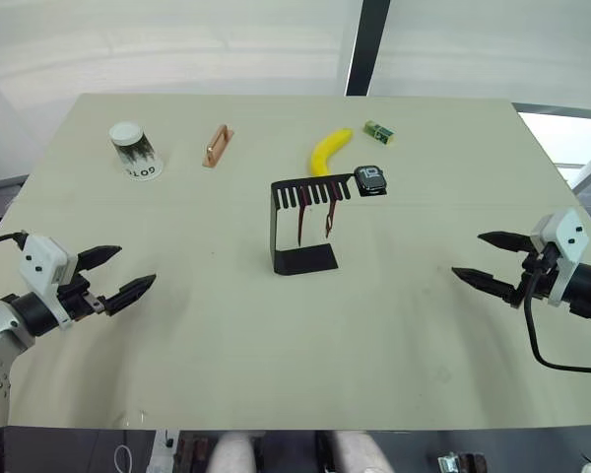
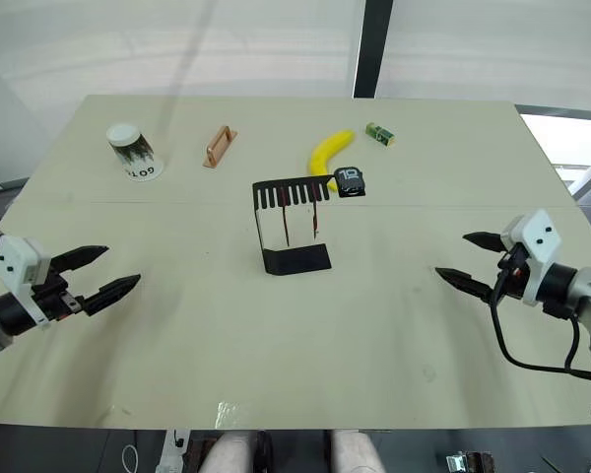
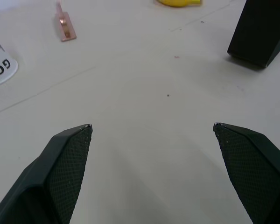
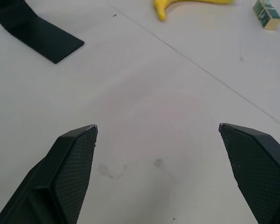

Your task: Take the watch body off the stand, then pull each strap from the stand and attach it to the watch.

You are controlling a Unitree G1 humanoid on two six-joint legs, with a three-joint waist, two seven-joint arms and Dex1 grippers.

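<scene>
The black stand (image 1: 297,225) sits at the table's middle. On the right end of its slotted top shelf rests the watch body (image 1: 371,179), screen up. Two dark red straps (image 1: 316,219) hang down from the shelf slots. My left gripper (image 1: 115,274) hovers open over the table's near left, far from the stand. My right gripper (image 1: 492,260) is open over the near right, also well apart from it. In the left wrist view the stand's base (image 3: 259,32) shows ahead of my fingers (image 3: 67,163). The right wrist view shows that base (image 4: 37,32) beyond my fingers (image 4: 74,163).
A white paper cup (image 1: 133,150) stands upside down at the far left, a copper-coloured handle (image 1: 217,146) beside it. A yellow banana (image 1: 328,150) lies just behind the stand, and a small green block (image 1: 378,130) sits further back. The beige table (image 1: 295,355) spreads wide between my arms.
</scene>
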